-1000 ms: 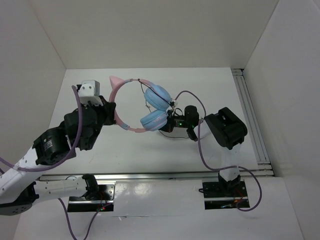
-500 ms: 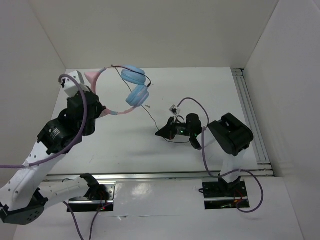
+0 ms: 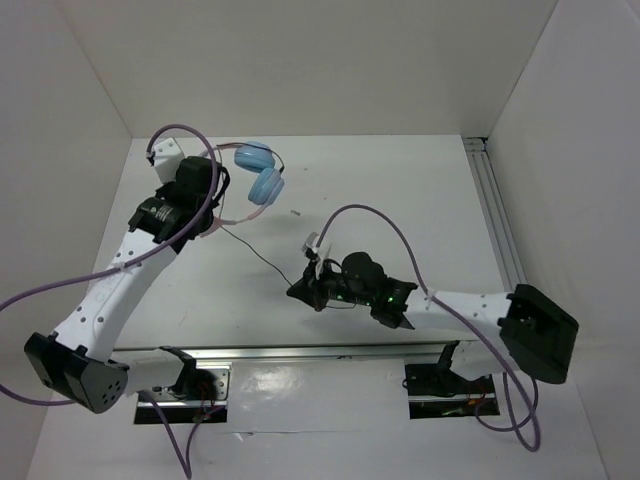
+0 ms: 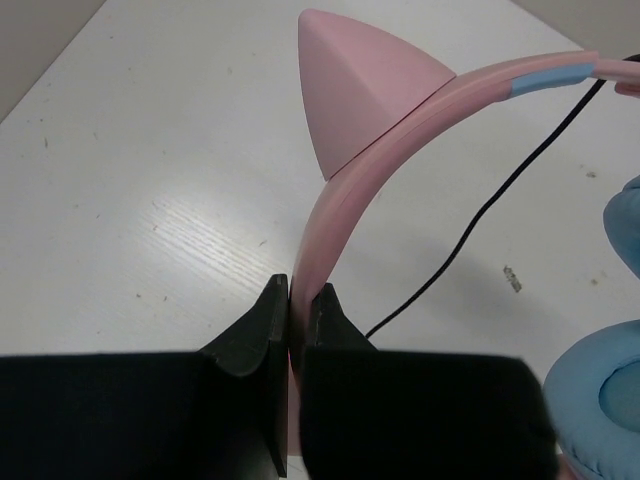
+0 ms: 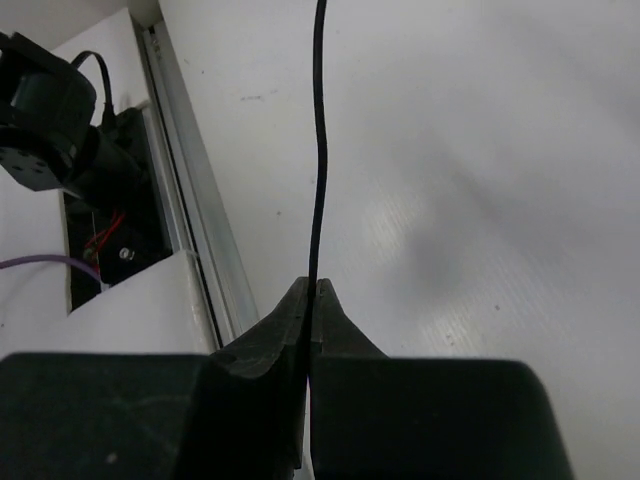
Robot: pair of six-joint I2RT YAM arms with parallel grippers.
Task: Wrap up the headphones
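The headphones [image 3: 262,180] hang at the back left of the white table, light-blue ear cups together, the pink headband in my left gripper [image 3: 213,203]. In the left wrist view the left gripper [image 4: 297,300] is shut on the pink headband [image 4: 400,115] just below a cat ear [image 4: 355,85]; a blue ear cup [image 4: 600,400] shows at the right. The thin black cord [image 3: 262,260] runs from the headphones across the table to my right gripper [image 3: 299,290]. The right gripper [image 5: 312,292] is shut on the cord [image 5: 320,120], which stretches straight away from it.
An aluminium rail [image 3: 500,230] runs along the table's right side and another [image 3: 330,350] along the front edge, close below the right gripper [image 5: 190,180]. White walls enclose the left, back and right. Purple robot cables [image 3: 372,214] loop over both arms.
My left arm has carried the headphones towards the back left. My right arm has reached left and forward with the cord, which now stretches between the two grippers.
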